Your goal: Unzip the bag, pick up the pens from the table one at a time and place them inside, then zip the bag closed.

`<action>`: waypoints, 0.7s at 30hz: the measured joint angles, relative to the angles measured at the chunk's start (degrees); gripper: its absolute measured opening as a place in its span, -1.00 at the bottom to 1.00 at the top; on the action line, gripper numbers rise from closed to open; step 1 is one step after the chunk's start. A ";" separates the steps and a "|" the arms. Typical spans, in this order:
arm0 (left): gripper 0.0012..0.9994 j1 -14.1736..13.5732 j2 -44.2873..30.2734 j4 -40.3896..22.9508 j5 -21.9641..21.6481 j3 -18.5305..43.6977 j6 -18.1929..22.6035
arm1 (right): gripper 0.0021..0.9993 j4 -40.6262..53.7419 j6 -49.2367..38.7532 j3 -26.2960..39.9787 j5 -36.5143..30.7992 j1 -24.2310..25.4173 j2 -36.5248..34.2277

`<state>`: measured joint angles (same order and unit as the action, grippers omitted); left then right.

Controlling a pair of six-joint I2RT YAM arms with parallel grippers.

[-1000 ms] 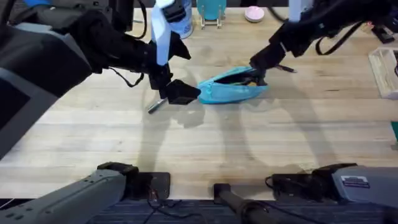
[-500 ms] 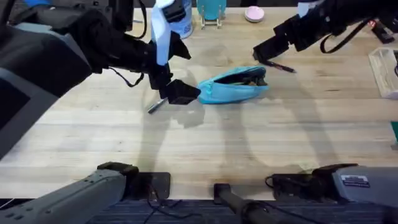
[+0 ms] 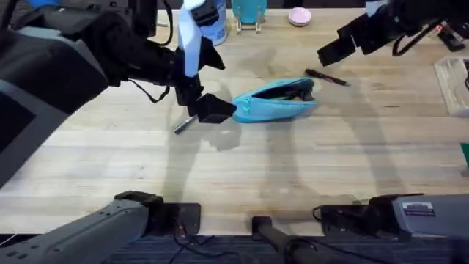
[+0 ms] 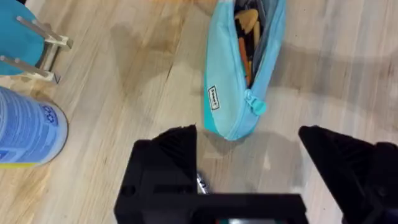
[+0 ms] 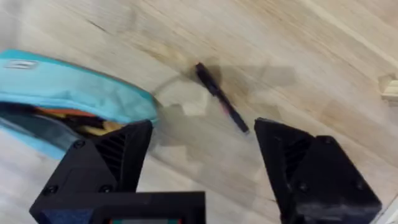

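Note:
The light blue bag (image 3: 277, 100) lies mid-table with its zipper open and orange and yellow items showing inside (image 4: 245, 37). My left gripper (image 3: 214, 108) stands open at the bag's left end; the pull-tab end (image 4: 252, 106) lies just ahead of its fingertips. A silvery pen (image 3: 182, 125) pokes out from under that gripper. The black pen (image 3: 327, 77) with a red bit lies on the table (image 3: 293, 161) just behind the bag's right end. My right gripper (image 3: 333, 51) hovers open above that pen (image 5: 221, 99), holding nothing, with the bag (image 5: 74, 93) off to one side.
A blue-labelled white bottle (image 3: 209, 22), a teal stand (image 3: 249, 13) and a pink round object (image 3: 299, 16) stand along the far edge. A clear box (image 3: 454, 84) sits at the right edge. The front half of the table is bare wood.
My right gripper has moved away from the bag's right end, back and to the right, above the black pen. The left arm and the bag have stayed put.

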<state>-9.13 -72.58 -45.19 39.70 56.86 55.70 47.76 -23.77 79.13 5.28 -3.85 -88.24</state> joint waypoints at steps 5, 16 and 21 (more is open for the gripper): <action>0.99 0.00 0.00 0.00 1.04 0.00 0.00 | 0.99 -2.97 -2.03 0.00 -0.17 1.95 -2.61; 0.99 0.00 0.00 0.00 1.23 0.00 0.00 | 0.99 -4.90 -6.51 0.22 -0.61 4.19 -10.90; 0.99 0.00 0.00 0.00 1.23 0.00 0.00 | 0.99 -7.67 -7.94 0.22 -0.63 4.19 -13.91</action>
<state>-9.13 -72.58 -45.19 40.93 56.86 55.70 40.10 -31.70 79.35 4.64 0.34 -102.15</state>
